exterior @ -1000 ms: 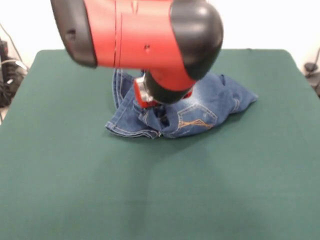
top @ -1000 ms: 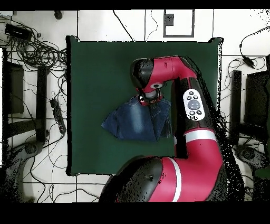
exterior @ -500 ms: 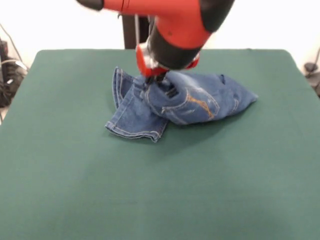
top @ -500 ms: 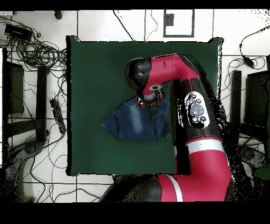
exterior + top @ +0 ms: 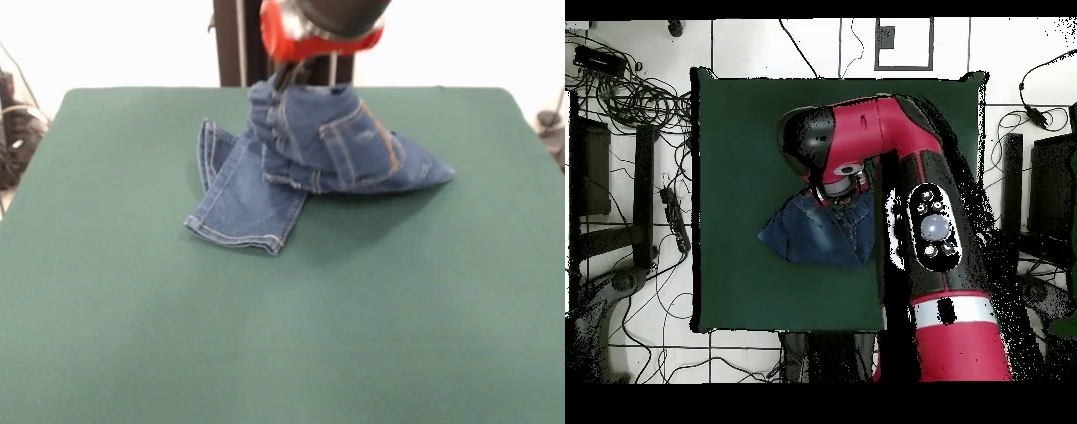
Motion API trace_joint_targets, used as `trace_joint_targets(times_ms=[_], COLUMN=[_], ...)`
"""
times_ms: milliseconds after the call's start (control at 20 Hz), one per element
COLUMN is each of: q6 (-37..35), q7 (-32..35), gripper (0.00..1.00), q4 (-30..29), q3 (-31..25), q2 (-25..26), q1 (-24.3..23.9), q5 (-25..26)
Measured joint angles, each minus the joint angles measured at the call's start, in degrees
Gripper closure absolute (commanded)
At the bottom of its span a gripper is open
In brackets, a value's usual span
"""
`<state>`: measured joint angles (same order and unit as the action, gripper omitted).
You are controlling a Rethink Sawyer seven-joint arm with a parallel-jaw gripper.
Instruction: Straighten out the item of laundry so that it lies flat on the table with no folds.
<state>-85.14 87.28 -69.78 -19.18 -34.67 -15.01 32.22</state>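
The small blue denim jeans [image 5: 300, 168] lie crumpled on the dark green table [image 5: 282, 336], towards its far middle. My gripper [image 5: 296, 78] is shut on the waistband end and holds it lifted at the top of the front view, so the back pocket with orange stitching [image 5: 362, 132] hangs upright. One leg [image 5: 243, 208] trails flat to the front left, another part lies to the right. In the overhead view the jeans [image 5: 815, 232] show under my red arm, with the gripper [image 5: 842, 190] above them.
The black pedestal post [image 5: 231, 44] stands behind the table's far edge. Cables [image 5: 635, 100] and dark equipment lie on the floor beside the table in the overhead view. The red arm [image 5: 930, 230] crosses the table's right side there.
My gripper has risen with the jeans' waistband in its grip, lifting that part off the table. The pocket side has turned upright; the leg at the front left stays down.
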Motion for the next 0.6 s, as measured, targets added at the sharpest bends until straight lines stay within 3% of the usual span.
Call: trace_joint_targets(times_ms=[600], q6=[-3.4], q7=[0.0], gripper=[1.0], q4=[-2.0], q3=[0.5], q2=[-9.6], q1=[6.9], q5=[0.0])
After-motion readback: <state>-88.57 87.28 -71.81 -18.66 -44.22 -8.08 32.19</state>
